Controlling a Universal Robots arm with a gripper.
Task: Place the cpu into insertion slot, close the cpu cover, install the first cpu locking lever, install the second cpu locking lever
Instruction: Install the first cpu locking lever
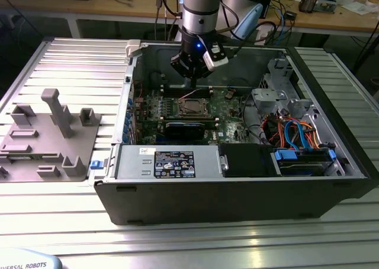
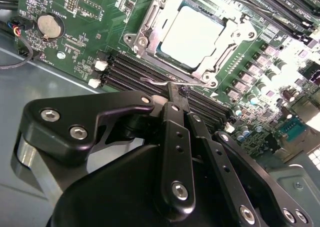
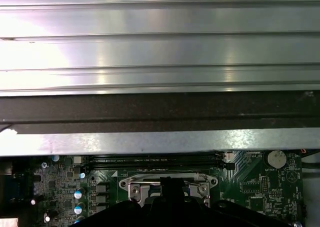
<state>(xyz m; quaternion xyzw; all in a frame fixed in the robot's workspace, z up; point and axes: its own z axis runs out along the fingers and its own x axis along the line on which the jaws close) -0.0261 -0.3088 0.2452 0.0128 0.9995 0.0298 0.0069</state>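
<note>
The cpu (image 2: 192, 34) lies flat in the insertion slot (image 1: 190, 107) on the green board, its silver-grey top showing. The cpu cover (image 2: 150, 29) is down around it as a metal frame. A thin wire locking lever (image 2: 152, 80) slants up and away from the socket's edge that faces the gripper. My gripper (image 2: 175, 89) hangs just above that edge, its black fingers (image 2: 172, 117) pressed together and the tips right at the lever's end. I cannot tell whether they touch it. In the exterior view the gripper (image 1: 192, 73) hovers inside the open computer case, above the socket.
Long memory slots (image 2: 125, 72) lie between the gripper and the socket. A coin battery (image 2: 49, 26) sits on the board. The case holds a black card (image 1: 185, 128), a silver-grey power supply box (image 1: 249, 159) and cabled drive bays (image 1: 296, 133). A grey fixture (image 1: 53, 133) stands outside, at the exterior view's left.
</note>
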